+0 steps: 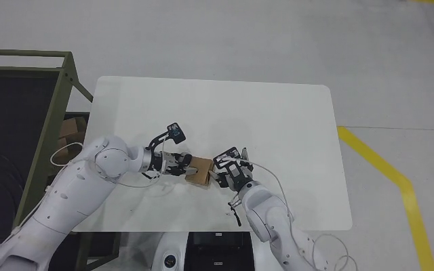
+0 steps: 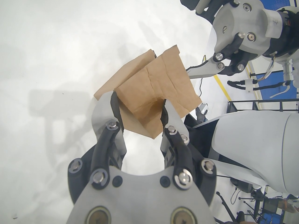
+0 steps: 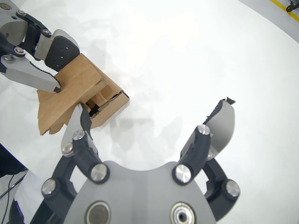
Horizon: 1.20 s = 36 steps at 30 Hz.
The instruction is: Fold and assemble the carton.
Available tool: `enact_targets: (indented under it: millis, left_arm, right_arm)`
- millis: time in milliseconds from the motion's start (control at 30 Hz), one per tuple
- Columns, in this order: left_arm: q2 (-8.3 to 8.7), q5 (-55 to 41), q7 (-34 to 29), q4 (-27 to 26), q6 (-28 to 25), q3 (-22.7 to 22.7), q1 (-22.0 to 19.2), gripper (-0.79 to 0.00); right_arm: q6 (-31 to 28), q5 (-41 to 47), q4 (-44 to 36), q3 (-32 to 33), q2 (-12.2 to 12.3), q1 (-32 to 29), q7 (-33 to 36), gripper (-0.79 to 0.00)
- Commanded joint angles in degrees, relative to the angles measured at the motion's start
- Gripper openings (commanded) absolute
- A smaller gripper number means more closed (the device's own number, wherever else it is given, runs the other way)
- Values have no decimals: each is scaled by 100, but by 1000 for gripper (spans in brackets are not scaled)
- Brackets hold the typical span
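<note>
The left gripper has its two fingers clamped on the one carton, one finger against each side of its folded end. The right gripper stands with its jaws spread wide. Of its two fingers, one has its tip touching the carton at the open end, by a flap. The other hangs free over bare table, well apart from the cardboard.

The carton is a single piece of brown cardboard, partly folded into a box shape and tilted. In the right wrist view its open end shows flaps tucked inward, with ragged edges. Its lower edge lies on or just above the surface; which of the two cannot be told.

In the top view the carton sits between the two grippers, near the front edge of the one white table, with the left arm on one side and the right arm on the other.

Beyond the table, one olive metal frame stands beside its left end, and one yellow line runs across the floor past its right end.
</note>
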Motion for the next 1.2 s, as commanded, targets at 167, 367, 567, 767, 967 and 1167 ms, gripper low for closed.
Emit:
enact_targets:
  millis: [167, 367, 567, 767, 967, 1167]
  left_arm:
    - [-17, 19, -3, 28, 26, 29, -38, -431]
    - [-30, 60, -9, 28, 80, 52, -59, -422]
    - [-41, 73, -16, 30, 113, 65, -74, -422]
    - [-51, 81, -20, 32, 121, 77, -86, -428]
    - [-59, 101, -24, 29, 139, 83, -92, -434]
    - [-67, 95, -28, 35, 130, 86, -96, -431]
  right_arm:
    - [-2, 20, 1, 34, 8, -23, -19, 0]
    - [1, -23, -26, 58, 22, -82, -65, 0]
    - [40, -87, -98, 96, 42, -189, -160, 0]
    - [-6, -74, -68, 103, 49, -199, -169, 0]
    - [-63, -21, 10, 71, 44, -134, -182, 0]
    - [-41, 4, 29, 51, 41, -110, -259, 0]
